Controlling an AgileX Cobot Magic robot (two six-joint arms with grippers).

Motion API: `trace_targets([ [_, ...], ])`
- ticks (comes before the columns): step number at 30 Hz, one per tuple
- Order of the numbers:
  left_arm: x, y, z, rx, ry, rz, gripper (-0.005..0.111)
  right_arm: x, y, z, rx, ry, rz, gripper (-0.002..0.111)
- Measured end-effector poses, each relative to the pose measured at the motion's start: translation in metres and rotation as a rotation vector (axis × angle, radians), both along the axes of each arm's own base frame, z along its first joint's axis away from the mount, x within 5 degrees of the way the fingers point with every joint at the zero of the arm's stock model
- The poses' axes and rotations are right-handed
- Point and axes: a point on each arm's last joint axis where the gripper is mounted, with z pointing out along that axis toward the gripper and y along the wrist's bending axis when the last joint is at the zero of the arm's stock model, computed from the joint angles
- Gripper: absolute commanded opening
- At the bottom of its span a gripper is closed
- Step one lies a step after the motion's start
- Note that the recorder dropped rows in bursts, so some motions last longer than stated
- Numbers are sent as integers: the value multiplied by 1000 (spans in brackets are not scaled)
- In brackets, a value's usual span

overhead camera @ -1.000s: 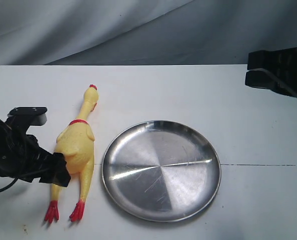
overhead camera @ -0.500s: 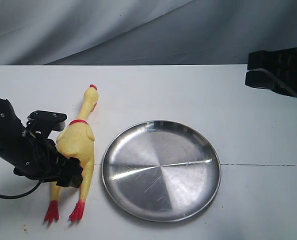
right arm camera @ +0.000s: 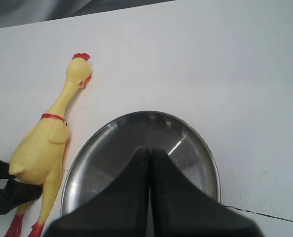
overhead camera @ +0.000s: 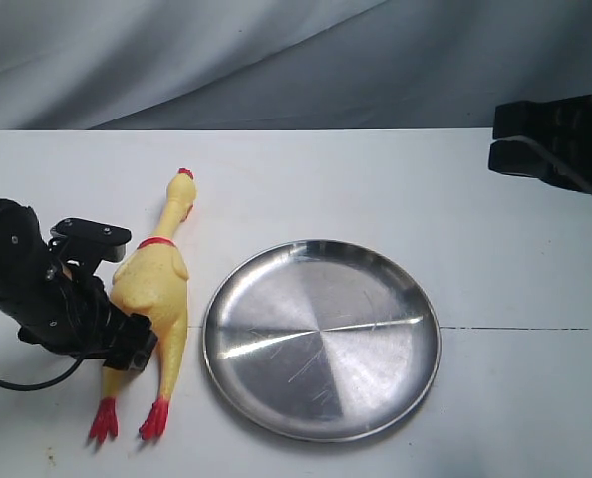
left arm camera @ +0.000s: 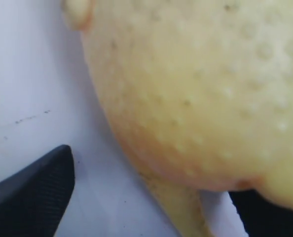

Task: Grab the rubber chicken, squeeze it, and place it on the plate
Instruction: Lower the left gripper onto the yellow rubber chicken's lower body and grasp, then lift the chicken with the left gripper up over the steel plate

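The yellow rubber chicken [overhead camera: 158, 289] lies flat on the white table, left of the steel plate [overhead camera: 321, 339], with its red comb pointing away and its red feet near the front edge. My left gripper [overhead camera: 122, 292] is open and straddles one leg just below the plump body, one finger outside the leg and the other between the legs. In the left wrist view the chicken [left arm camera: 201, 89] fills the frame, and a strip of table shows between it and one finger [left arm camera: 33, 197]. My right gripper [right arm camera: 150, 150] is shut on nothing and hovers high to the right of the plate [right arm camera: 112, 148].
The right arm [overhead camera: 550, 144] hangs at the far right edge, above the table. A thin dark line [overhead camera: 515, 329] runs across the table right of the plate. A grey cloth [overhead camera: 276, 60] backs the scene. The left arm's cable trails off the left edge.
My left gripper has moved right, up to the chicken, and its fingers now flank one leg. The chicken, the plate and the right arm have not moved.
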Motion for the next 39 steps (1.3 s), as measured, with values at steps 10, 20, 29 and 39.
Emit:
trace_targets([
  [10,3,1,-3,18,-6,-21,30,0,0,0,0,0,0,0],
  [20,3,0,-3,0,0,8,0,0,0,0,-1,-1,1,0],
  [29,-9,0,31,-21,-21,2,0,0,0,0,-1,-1,1,0],
  [39,-34,1,131,-93,-379,-33,0,12,2,-16,-7,69,-4,0],
])
